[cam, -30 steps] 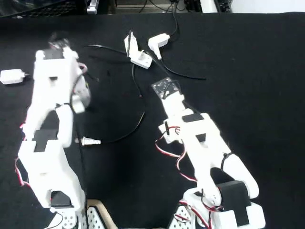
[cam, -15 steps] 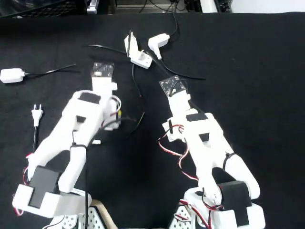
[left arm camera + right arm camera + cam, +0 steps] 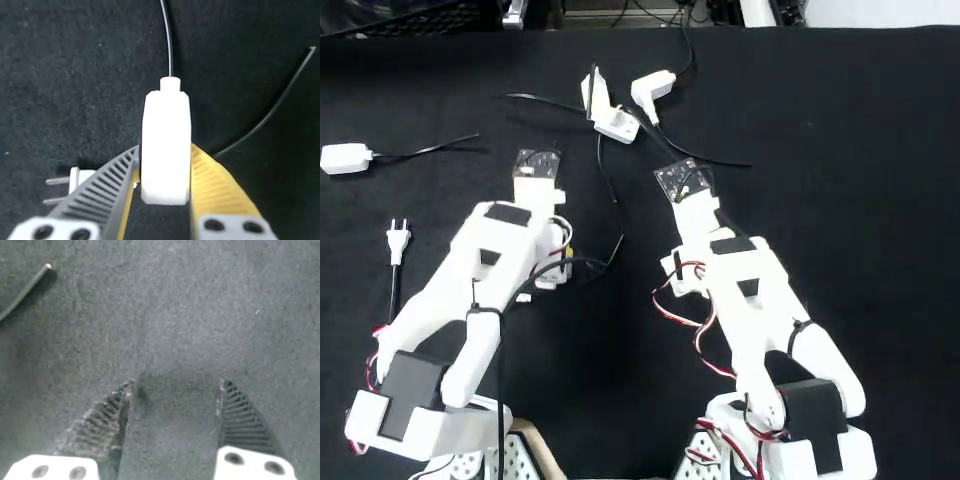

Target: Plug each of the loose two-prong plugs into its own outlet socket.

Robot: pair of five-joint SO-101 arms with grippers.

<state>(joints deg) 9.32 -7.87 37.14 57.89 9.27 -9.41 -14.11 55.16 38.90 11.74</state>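
Two white arms stand on the black table (image 3: 860,150), with a short black cable (image 3: 618,245) lying between them. The left arm (image 3: 480,270) is just beside it on one side and the right arm (image 3: 740,280) on the other. A small white two-prong plug (image 3: 523,297) sits near that cable, against the left arm's outline. Well apart from the cable, beyond the left arm, lie a second two-prong plug (image 3: 396,237) and a white socket (image 3: 345,158). Farther up the table from the cable's cut end, two white blocks (image 3: 617,125) sit close together.

At the left wrist, the left gripper (image 3: 165,147) pinches a white connector (image 3: 165,125) between its grey and yellow fingers. Whether this is a plug or a socket I cannot tell. A thin black lead (image 3: 169,40) leaves its far end. The short black cable runs out from behind the yellow finger.

At the right wrist, the right gripper (image 3: 176,385) has its fingers spread apart over the cloth, with a cable's cut end (image 3: 47,266) lying apart from them.
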